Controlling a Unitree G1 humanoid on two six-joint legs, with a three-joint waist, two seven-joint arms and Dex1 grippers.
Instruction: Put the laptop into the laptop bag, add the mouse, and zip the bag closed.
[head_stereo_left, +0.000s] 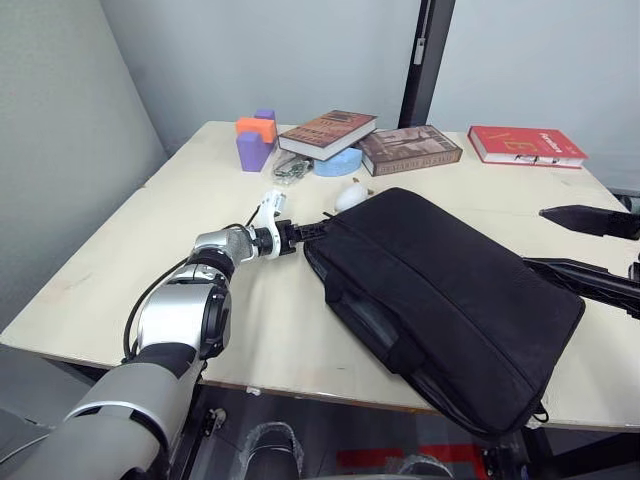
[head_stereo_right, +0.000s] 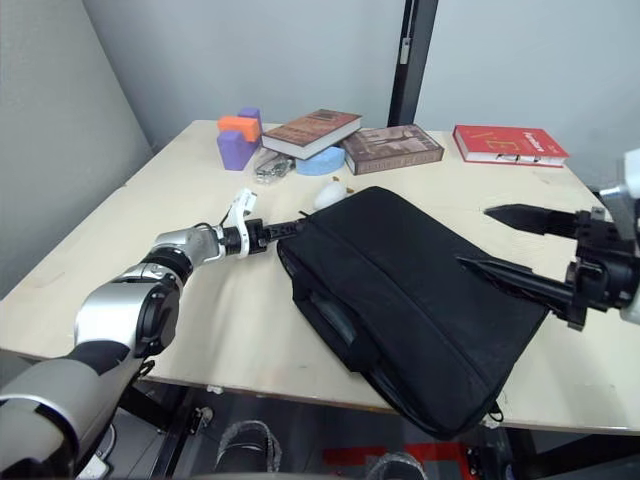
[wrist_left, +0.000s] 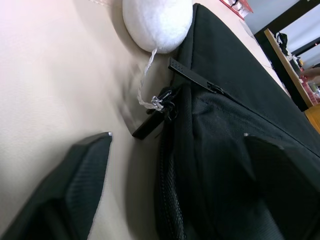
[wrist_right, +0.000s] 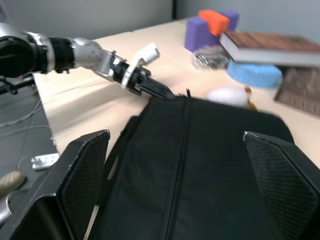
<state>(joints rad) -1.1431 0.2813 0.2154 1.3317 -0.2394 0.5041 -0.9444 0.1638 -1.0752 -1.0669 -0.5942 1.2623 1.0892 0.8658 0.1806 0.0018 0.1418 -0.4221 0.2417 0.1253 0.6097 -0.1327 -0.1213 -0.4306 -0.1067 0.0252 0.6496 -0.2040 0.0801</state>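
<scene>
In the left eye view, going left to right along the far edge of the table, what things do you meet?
Purple and orange blocks → clear plastic bundle → brown book lying on a blue round thing → second brown book → red book.

Setting: plain office or lab room; pale wooden table, grey walls, books.
</scene>
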